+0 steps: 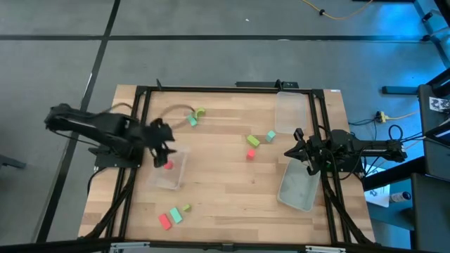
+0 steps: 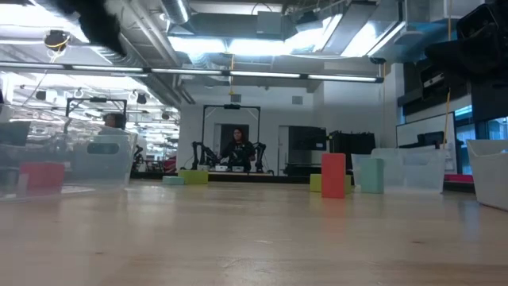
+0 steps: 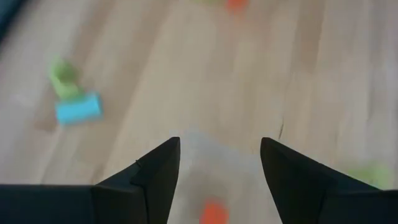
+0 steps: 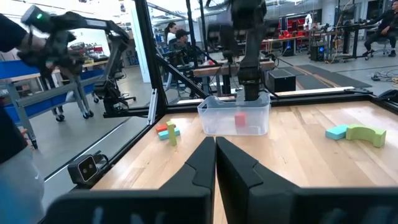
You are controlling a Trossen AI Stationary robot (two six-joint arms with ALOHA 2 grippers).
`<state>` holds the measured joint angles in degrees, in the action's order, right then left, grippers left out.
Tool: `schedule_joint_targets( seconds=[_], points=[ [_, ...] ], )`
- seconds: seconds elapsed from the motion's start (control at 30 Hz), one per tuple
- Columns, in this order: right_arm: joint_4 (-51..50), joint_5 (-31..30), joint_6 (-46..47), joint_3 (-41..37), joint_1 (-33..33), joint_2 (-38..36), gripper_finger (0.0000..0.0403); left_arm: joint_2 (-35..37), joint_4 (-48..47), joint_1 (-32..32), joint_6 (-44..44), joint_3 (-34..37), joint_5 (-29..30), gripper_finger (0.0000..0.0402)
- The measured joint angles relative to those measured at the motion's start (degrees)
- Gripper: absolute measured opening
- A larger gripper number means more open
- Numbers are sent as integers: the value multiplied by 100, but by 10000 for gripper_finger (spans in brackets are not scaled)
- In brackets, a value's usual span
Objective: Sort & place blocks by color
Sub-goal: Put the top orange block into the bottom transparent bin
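Note:
A red block (image 1: 169, 165) lies inside a clear tray (image 1: 163, 181) at the table's left. My left gripper (image 3: 221, 146) hangs open above that tray's far end, with nothing between its fingers. In the left wrist view the red block (image 3: 214, 213) shows below the gap. Loose blocks lie in three groups: a yellow-green arch (image 1: 200, 112) with a teal block (image 1: 191, 121) at the far left; yellow-green (image 1: 253, 141), teal (image 1: 271, 135) and red (image 1: 250, 154) blocks at mid-table; red (image 1: 165, 222), teal (image 1: 175, 216) and yellow-green (image 1: 186, 208) blocks near the front. My right gripper (image 1: 299, 151) waits shut at the right.
A second clear tray (image 1: 292, 112) stands at the far right. A third, grey tray (image 1: 297, 188) lies at the near right, below my right arm. A black frame (image 1: 211, 89) rims the wooden table. In the low view a person sits at another station beyond the table.

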<state>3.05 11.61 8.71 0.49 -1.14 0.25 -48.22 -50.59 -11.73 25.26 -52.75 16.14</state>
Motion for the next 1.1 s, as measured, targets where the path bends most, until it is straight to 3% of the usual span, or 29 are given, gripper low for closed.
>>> schedule_joint_targets(
  seconds=[0.2,0.33,0.47,0.57,0.73,1.1],
  points=[
    [-2,0,-1,0,-1,0,17,1258,879,0,-316,26,1035,215],
    [-4,0,2,0,-1,0,17,1983,1530,0,-702,261,1277,215],
    [-4,0,0,0,0,0,17,2608,2438,0,-988,703,1237,215],
    [-6,0,-2,0,0,0,17,2934,3586,0,-1268,1119,860,215],
    [-6,1,0,0,1,0,17,3107,4699,0,-1356,1719,286,215],
    [-6,1,0,2,-1,0,17,3098,4867,0,-1474,1867,62,215]
  ],
)
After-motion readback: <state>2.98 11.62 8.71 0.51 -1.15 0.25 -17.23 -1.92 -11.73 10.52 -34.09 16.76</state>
